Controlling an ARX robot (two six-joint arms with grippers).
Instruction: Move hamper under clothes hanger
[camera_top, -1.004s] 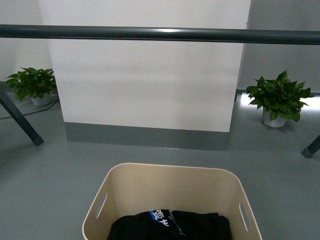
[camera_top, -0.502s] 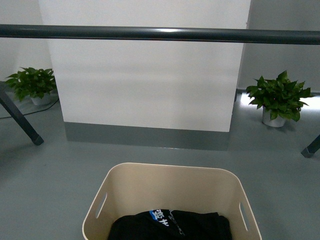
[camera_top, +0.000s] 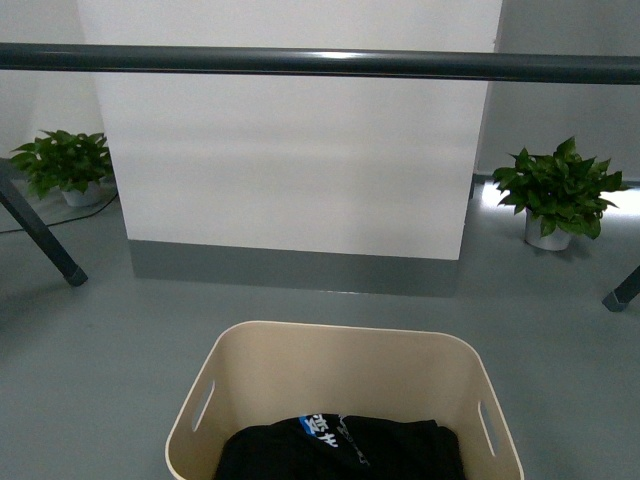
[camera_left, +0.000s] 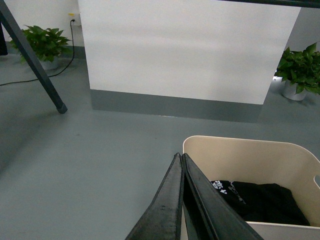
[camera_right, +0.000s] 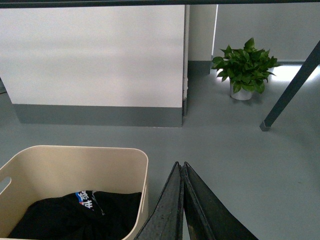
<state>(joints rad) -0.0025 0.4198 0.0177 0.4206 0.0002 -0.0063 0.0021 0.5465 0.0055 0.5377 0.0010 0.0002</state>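
Potted plants: two; left plant (camera_top: 62, 165) in a white pot by the wall, right plant (camera_top: 556, 190) in a pale pot on the far right of the floor.
Cable: one dark cable (camera_top: 60, 222) on the floor near the left plant.
Clothes hanger: one; its single horizontal bar (camera_top: 320, 62) spans the whole front view; two slanted legs in view, left leg (camera_top: 40, 236) and right leg (camera_top: 622, 292), both footed on the grey floor.
Wall panel: one white panel (camera_top: 290, 140) with a grey base strip, behind the bar.
Hamper: one beige hamper (camera_top: 340, 350) on the floor, centred low in the front view between the two legs, on the near side of the bar; two slot handles, one at each short end.
Garment: one black garment (camera_top: 340, 452) with blue and white print, lying inside the hamper.
Left gripper (camera_left: 181, 157): one; fingers pressed together, holding nothing, tip above the hamper's left rim.
Right gripper (camera_right: 180, 165): one; fingers pressed together, holding nothing, just beside the hamper's right rim.
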